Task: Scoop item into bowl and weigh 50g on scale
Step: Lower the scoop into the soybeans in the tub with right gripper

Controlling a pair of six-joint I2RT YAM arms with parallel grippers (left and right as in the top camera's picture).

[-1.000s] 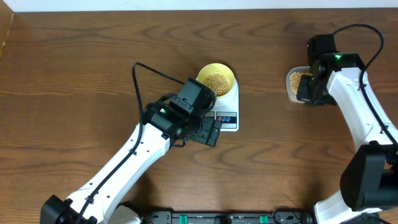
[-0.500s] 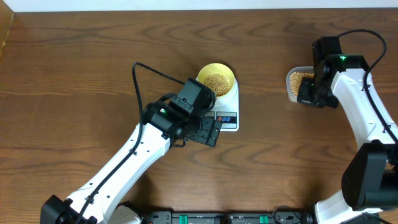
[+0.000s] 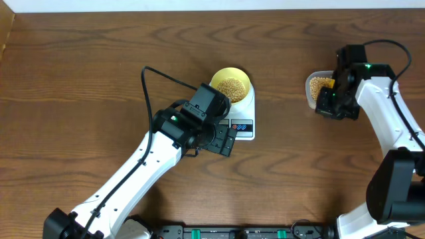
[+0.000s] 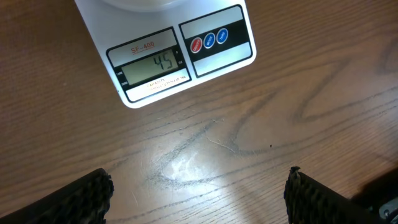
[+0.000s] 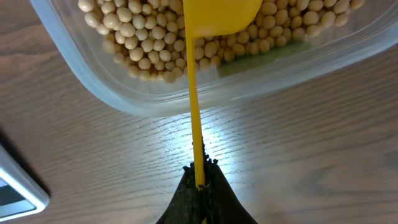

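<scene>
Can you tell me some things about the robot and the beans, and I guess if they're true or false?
1. The scale shows 45. True.
2. The bowl sits on the table beside the scale. False: it sits on the scale.
3. The right gripper holds a yellow scoop by its handle. True.
4. The left gripper is holding the bowl. False: it is open and holds nothing, above the table in front of the scale.
5. The tub is empty. False: it has lots of beans in it.
</scene>
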